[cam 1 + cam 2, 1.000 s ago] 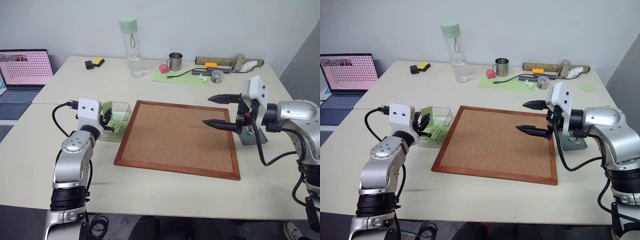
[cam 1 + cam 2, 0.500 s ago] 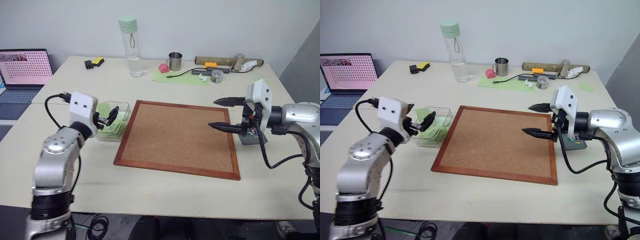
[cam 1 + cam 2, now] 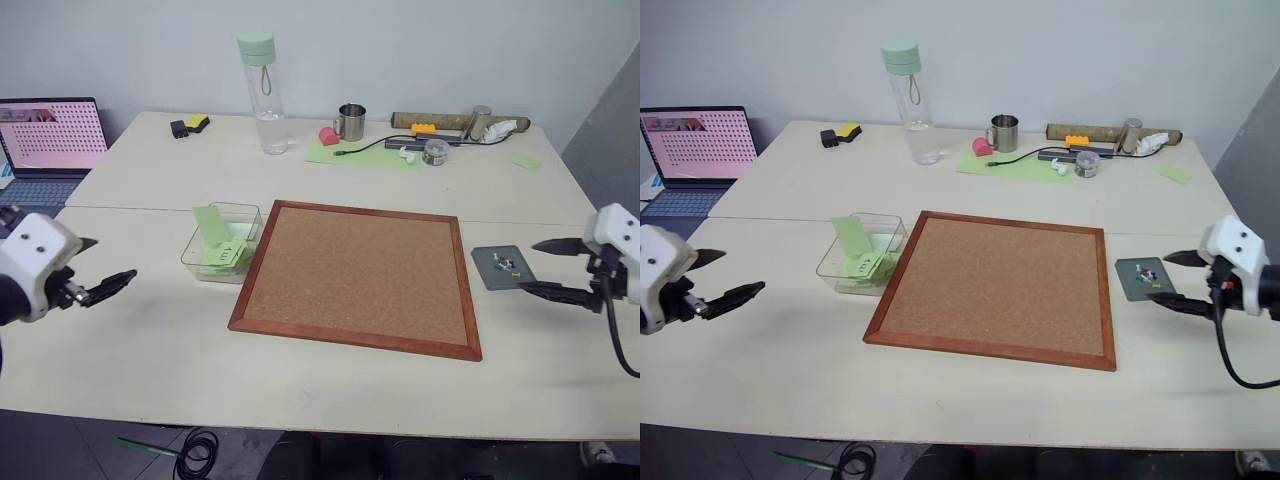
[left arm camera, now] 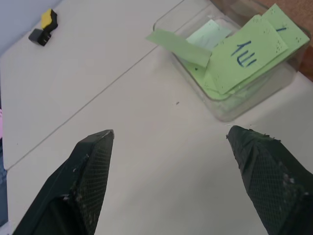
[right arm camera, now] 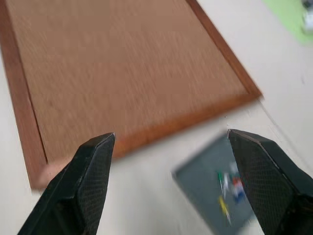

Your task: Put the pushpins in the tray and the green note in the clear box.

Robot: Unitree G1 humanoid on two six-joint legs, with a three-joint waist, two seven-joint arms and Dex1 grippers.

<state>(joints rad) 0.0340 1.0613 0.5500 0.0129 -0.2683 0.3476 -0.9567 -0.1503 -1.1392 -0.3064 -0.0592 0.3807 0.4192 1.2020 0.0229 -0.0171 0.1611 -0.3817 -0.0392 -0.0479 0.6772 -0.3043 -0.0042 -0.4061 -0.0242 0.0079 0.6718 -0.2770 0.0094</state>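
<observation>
The plain green note (image 4: 178,45) leans on the rim of the clear box (image 3: 197,247), over written notes (image 4: 244,51). Tiny pushpins (image 3: 505,264), in several colours, lie in the flat grey tray (image 3: 489,278) beside the corkboard (image 3: 360,275). The left gripper (image 3: 93,268) and right gripper (image 3: 548,268) gape wide, both empty.

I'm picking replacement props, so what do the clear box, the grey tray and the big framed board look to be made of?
The clear box looks like glossy transparent plastic: the notes show through its walls. The tray seems matte dark grey, plastic or metal, hard to tell. The board looks like cork, speckled tan and matte, in a smooth reddish-brown wooden frame.
</observation>
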